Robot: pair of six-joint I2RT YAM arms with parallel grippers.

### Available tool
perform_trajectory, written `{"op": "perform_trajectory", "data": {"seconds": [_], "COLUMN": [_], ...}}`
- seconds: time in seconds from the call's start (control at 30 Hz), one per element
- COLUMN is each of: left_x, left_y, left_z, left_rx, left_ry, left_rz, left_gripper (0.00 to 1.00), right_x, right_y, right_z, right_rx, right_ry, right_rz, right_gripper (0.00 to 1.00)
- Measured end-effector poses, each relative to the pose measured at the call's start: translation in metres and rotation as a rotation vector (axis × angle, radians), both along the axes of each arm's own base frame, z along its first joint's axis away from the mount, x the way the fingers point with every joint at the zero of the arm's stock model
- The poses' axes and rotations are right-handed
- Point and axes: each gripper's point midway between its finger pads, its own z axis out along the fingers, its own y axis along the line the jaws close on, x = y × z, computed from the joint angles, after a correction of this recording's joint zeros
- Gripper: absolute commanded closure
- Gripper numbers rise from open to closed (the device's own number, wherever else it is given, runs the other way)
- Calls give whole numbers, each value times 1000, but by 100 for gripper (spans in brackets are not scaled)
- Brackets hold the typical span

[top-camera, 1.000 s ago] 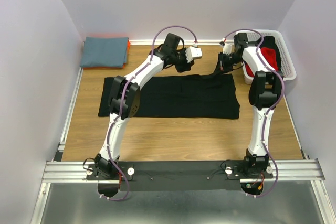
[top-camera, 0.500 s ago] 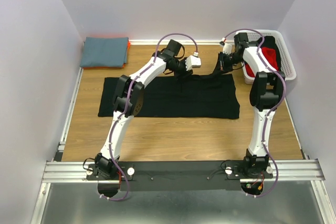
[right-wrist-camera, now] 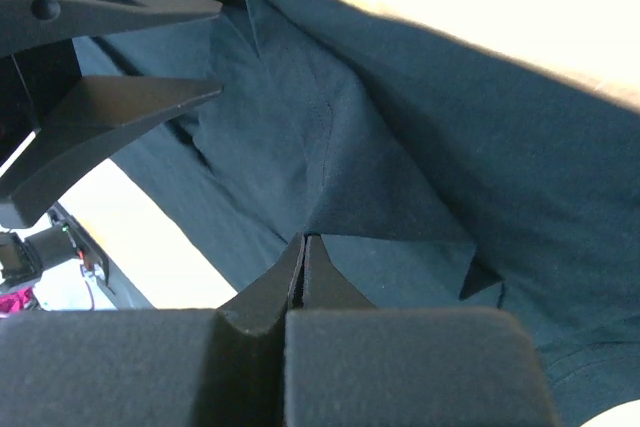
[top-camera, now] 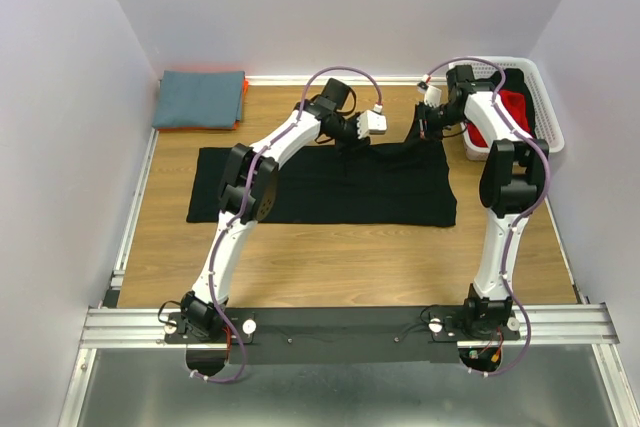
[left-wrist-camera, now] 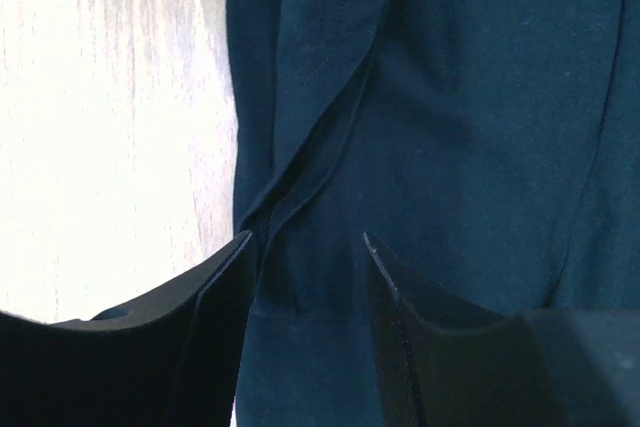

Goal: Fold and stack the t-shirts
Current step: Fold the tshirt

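A black t-shirt [top-camera: 320,185] lies spread on the wooden table. My left gripper [top-camera: 346,140] is down at its far edge, near the middle. In the left wrist view, the left gripper [left-wrist-camera: 308,252] is open and its fingers [left-wrist-camera: 222,292] straddle a ridge of the shirt's fabric [left-wrist-camera: 450,97]. My right gripper [top-camera: 419,135] is at the shirt's far right corner and holds it lifted off the table. In the right wrist view, the right gripper [right-wrist-camera: 305,243] is shut on a pinch of the shirt [right-wrist-camera: 400,157]. The left gripper's open fingers [right-wrist-camera: 120,97] show at the upper left of that view.
A folded teal shirt [top-camera: 201,97] lies on an orange one at the far left corner. A white basket [top-camera: 530,97] with red and black garments stands at the far right, close behind the right arm. Walls enclose the table on three sides.
My left gripper has come down and a little toward the near side, onto the shirt's far edge. My right gripper has stayed shut on the lifted corner.
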Motion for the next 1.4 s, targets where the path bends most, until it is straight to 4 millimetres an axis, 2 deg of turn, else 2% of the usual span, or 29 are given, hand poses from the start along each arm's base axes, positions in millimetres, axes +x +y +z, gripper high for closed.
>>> {"op": "perform_trajectory", "data": {"seconds": [0.43, 0.63, 0.83, 1.1, 1.2, 1.23, 1.3, 1.4], "left_x": [-2, -2, -3, -2, 0, -2, -4, -3], "left_y": [-4, -11, -13, -17, -19, -18, -17, -16], "left_z": [-7, -7, -16, -17, -22, -26, -32, -30], "left_rx": [37, 47, 67, 102, 107, 114, 119, 120], "left_ry": [-42, -73, -98, -155, -175, -177, -181, -197], "left_rz": [-20, -27, -33, -54, -56, -57, -59, -54], "left_gripper": [53, 53, 52, 58, 67, 74, 81, 94], "right_x": [-10, -12, -13, -13, -13, -13, -13, -14], "right_y": [2, 3, 3, 4, 4, 4, 4, 5], "right_z": [5, 5, 9, 10, 10, 10, 10, 9], "right_rx": [17, 22, 26, 30, 30, 30, 32, 36], "right_ry": [8, 13, 5, 5, 5, 5, 7, 11], "right_rz": [6, 7, 8, 10, 10, 10, 10, 12], "right_gripper": [99, 99, 100, 99, 100, 100, 100, 99]}}
